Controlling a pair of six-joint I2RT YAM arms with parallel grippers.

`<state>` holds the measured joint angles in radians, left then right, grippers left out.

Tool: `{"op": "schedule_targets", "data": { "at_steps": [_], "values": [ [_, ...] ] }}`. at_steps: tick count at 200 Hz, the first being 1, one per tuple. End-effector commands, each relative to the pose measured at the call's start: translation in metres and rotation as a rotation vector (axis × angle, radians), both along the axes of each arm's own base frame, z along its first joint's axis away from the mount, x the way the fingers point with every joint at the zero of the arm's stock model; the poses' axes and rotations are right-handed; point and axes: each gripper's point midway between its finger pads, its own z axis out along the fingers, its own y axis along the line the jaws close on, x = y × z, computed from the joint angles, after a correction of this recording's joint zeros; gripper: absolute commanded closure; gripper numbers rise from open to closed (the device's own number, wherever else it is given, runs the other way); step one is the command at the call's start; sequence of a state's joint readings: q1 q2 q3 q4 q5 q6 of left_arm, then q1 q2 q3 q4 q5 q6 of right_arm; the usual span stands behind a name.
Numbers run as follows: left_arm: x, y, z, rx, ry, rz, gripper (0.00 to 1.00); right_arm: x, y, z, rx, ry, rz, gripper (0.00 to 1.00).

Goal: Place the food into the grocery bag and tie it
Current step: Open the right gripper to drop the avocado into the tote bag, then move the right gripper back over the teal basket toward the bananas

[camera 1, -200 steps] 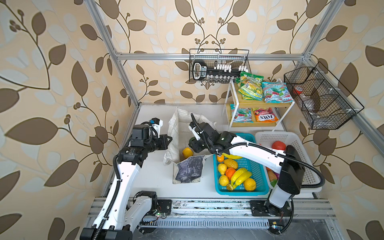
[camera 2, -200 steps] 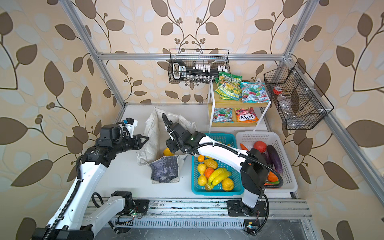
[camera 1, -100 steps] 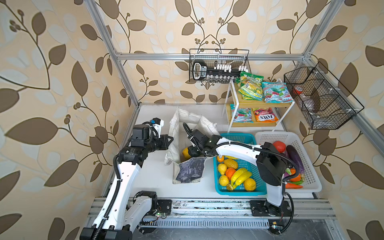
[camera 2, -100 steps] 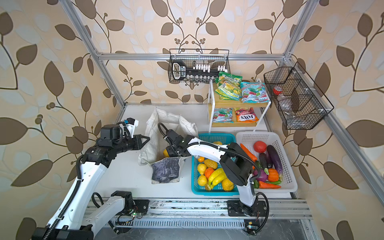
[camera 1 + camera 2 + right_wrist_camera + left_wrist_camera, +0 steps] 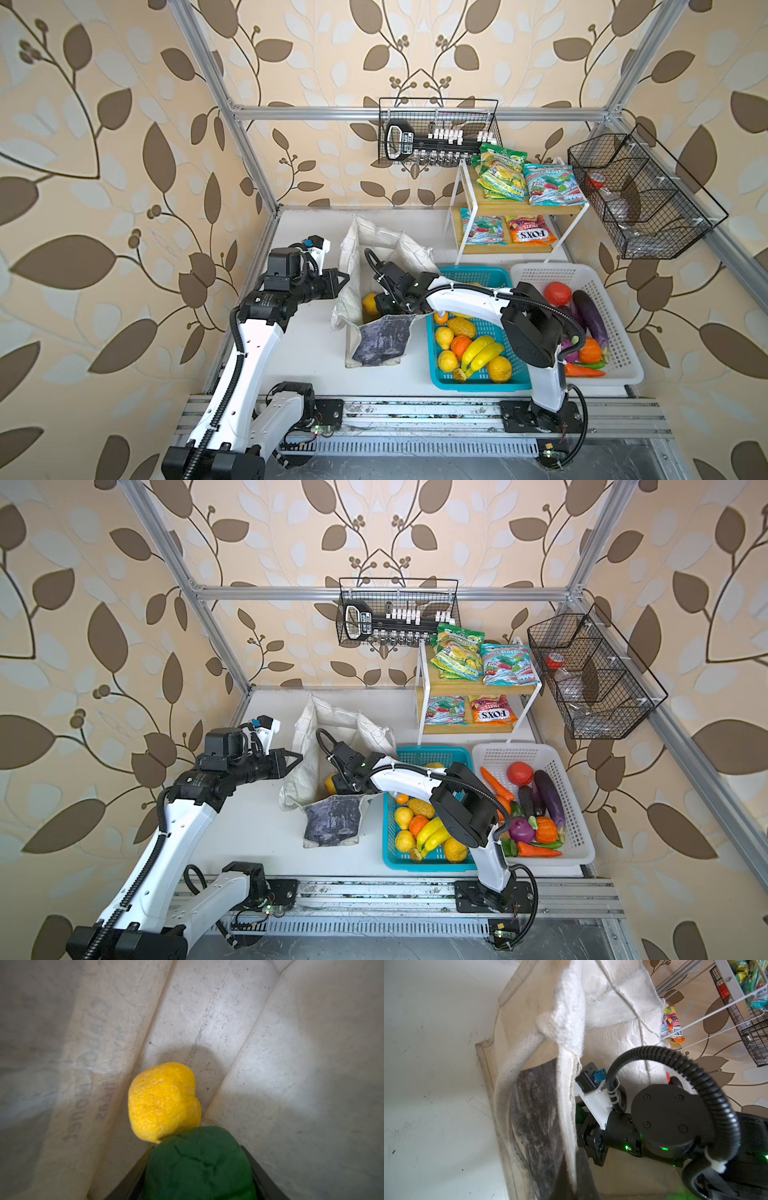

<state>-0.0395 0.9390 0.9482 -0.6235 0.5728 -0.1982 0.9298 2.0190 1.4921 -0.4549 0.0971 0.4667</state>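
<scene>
The grocery bag (image 5: 386, 249) (image 5: 340, 725) stands open at mid-table, its dark print panel facing the front. My left gripper (image 5: 338, 282) (image 5: 574, 1163) is shut on the bag's left rim cloth (image 5: 569, 1105) and holds it up. My right gripper (image 5: 384, 305) (image 5: 343, 785) (image 5: 199, 1147) reaches down inside the bag. A dark green food piece (image 5: 199, 1167) fills the gap between its jaws. A yellow-orange round fruit (image 5: 164, 1101) (image 5: 369, 301) lies on the bag's floor just beyond the fingertips. More food fills the turquoise basket (image 5: 478, 276).
A white basket (image 5: 552, 272) with vegetables stands right of the turquoise one. A two-level shelf (image 5: 519, 203) at the back right carries snack packets. Black wire baskets (image 5: 436, 133) (image 5: 640, 195) hang on the back and right frame. The right arm's elbow (image 5: 532, 328) hovers over the baskets.
My right gripper has gone from the bag's right rim straight down into the bag, close to the yellow-orange fruit. Its elbow swung left over the baskets. The left arm stayed still.
</scene>
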Motion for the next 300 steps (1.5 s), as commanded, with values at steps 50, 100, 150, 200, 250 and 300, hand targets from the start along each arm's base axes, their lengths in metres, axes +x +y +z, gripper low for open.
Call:
{"op": "schedule_targets", "data": {
  "at_steps": [50,100,150,200,250,300],
  "values": [
    [-0.002,-0.002,-0.001,-0.004,-0.001,-0.01,1.0,0.002,0.013,0.037,0.058,-0.064,0.043,0.23],
    [-0.002,0.002,-0.001,0.017,-0.007,0.01,1.0,0.002,0.015,0.104,0.155,-0.181,0.071,0.0],
    [0.001,0.014,-0.001,0.054,-0.009,0.082,1.0,-0.014,-0.019,0.196,0.155,-0.416,0.099,0.0],
    [0.002,0.026,-0.003,0.09,0.005,0.152,1.0,-0.045,-0.09,0.261,0.179,-0.65,0.077,0.0],
    [0.003,0.03,-0.005,0.109,0.009,0.167,1.0,-0.074,-0.169,0.242,0.186,-0.613,-0.048,0.0],
    [0.002,0.038,-0.006,0.139,0.002,0.211,1.0,-0.082,-0.23,0.191,0.327,-0.456,-0.189,0.03]
  ]
}}
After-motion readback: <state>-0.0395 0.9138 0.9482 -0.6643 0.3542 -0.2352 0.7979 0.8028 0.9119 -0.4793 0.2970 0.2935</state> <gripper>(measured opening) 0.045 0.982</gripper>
